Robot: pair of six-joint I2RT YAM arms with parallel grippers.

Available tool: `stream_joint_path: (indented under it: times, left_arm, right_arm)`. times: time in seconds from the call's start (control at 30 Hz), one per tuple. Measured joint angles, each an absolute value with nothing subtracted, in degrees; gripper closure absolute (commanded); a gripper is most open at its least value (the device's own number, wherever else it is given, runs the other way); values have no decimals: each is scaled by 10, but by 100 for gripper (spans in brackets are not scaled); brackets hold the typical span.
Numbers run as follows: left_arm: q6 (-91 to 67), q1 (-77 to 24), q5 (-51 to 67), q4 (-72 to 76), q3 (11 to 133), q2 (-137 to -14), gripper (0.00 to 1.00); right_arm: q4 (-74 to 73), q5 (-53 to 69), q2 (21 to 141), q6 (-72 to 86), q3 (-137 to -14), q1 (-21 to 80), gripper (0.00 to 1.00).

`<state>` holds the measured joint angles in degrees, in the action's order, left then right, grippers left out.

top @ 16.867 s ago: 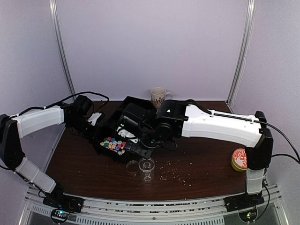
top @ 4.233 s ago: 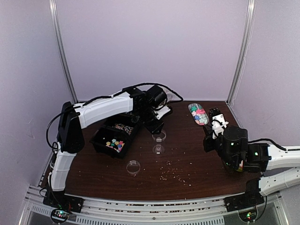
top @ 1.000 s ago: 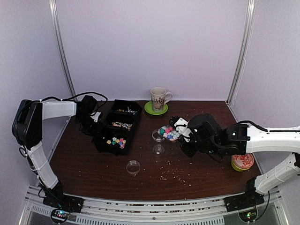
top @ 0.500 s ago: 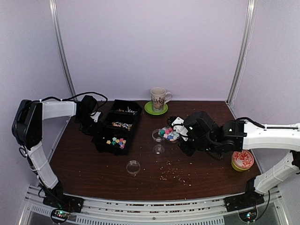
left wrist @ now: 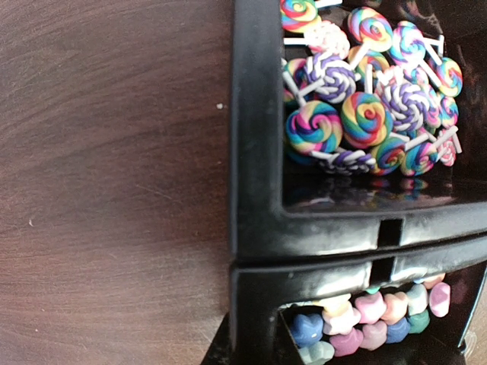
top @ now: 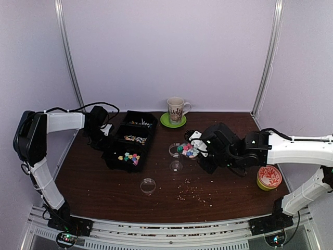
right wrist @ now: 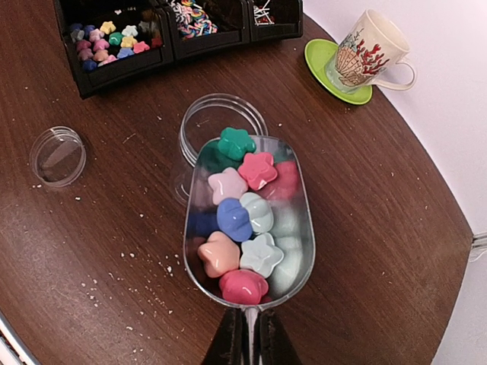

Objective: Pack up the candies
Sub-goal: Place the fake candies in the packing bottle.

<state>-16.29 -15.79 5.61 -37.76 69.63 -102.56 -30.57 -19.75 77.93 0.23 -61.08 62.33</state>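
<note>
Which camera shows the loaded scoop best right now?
Right wrist: the scoop sits mid-frame, star candies countable, its tip at the clear jar. Top external shows it only as a small colourful patch by the right end effector. Left wrist shows only the black tray, no scoop.

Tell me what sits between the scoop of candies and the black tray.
An open clear jar, its rim under the scoop's tip, seen in the right wrist view.
</note>
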Motion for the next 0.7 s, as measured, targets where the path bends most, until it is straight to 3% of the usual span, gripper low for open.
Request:
stream_joint_path:
  times: [0.7]
  left_arm:
    - [-163,-158,56,-378,696,-1025,100]
  right_arm:
    - [-366,-208,806,3,-658,623,100]
